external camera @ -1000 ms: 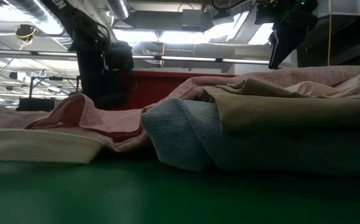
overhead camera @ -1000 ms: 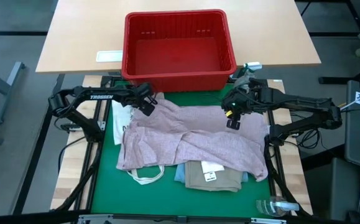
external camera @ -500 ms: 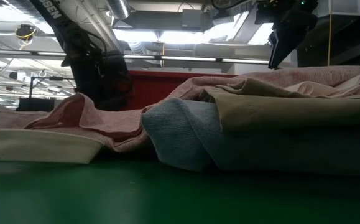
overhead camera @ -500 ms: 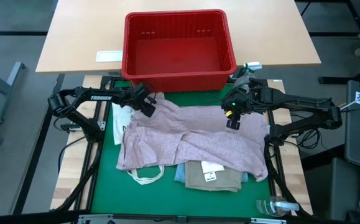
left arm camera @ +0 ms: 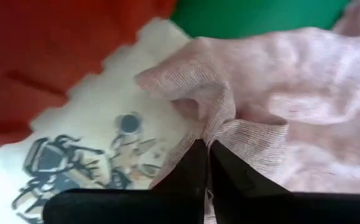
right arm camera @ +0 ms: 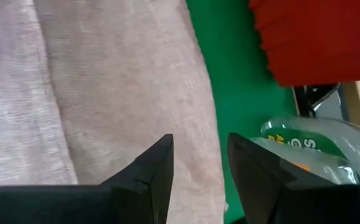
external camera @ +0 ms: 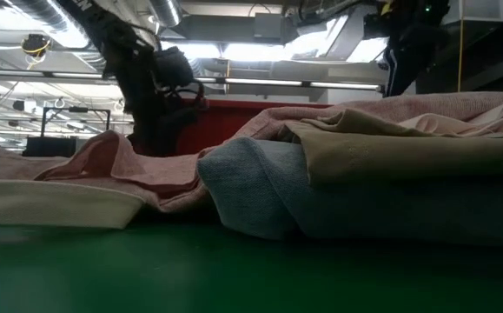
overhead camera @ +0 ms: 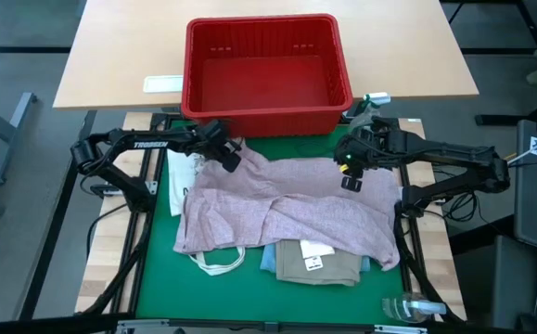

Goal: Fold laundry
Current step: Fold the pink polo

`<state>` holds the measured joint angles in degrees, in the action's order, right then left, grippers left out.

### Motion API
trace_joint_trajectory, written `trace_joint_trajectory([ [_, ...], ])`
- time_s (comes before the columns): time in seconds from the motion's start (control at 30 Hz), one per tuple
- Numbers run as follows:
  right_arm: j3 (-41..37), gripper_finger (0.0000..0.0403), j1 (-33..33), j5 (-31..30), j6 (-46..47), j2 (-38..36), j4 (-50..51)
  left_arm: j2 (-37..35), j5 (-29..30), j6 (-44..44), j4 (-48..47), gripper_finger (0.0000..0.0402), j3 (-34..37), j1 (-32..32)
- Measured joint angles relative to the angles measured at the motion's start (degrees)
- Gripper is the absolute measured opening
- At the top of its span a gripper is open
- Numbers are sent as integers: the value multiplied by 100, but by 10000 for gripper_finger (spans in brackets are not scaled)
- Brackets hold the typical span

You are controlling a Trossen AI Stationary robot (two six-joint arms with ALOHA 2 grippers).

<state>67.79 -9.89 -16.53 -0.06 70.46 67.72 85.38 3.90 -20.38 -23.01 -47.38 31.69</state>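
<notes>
Left gripper (left arm camera: 206, 163) pinched on pink shirt (overhead camera: 287, 204) edge near red basket (overhead camera: 266, 116). Right gripper (right arm camera: 198, 163) parted, over shirt's far corner. Khaki piece (overhead camera: 319, 263) and jeans (external camera: 260, 187) under shirt, farthest from basket.

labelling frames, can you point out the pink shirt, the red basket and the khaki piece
pink shirt (overhead camera: 291, 199), high view, middle of its spread cloth
red basket (overhead camera: 266, 119), high view, near wall
khaki piece (overhead camera: 328, 269), high view, bare part beside its white tag

I see the rumpled pale pink-mauve heathered shirt (overhead camera: 287, 209) spread over the folded tan cloth piece (overhead camera: 319, 262) and light blue denim jeans (overhead camera: 270, 259).
</notes>
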Motion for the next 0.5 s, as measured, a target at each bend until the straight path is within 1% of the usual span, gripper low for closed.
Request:
trace_joint_trajectory([
  [0.07, 0, 150, -106, 141, 9, 20, 13, 0, 0, 36, -49, 4, -79, -140],
  [0.17, 0, 149, -397, 598, 10, 159, 60, -2, 0, 144, -46, 2, -122, -353],
  [0.33, 0, 149, -1113, 897, -48, 627, 234, -2, 0, 143, -82, 2, -122, -688],
  [0.5, 0, 149, -1684, 1421, -352, 1170, 226, -2, 2, 142, -89, 2, -122, -1017],
])
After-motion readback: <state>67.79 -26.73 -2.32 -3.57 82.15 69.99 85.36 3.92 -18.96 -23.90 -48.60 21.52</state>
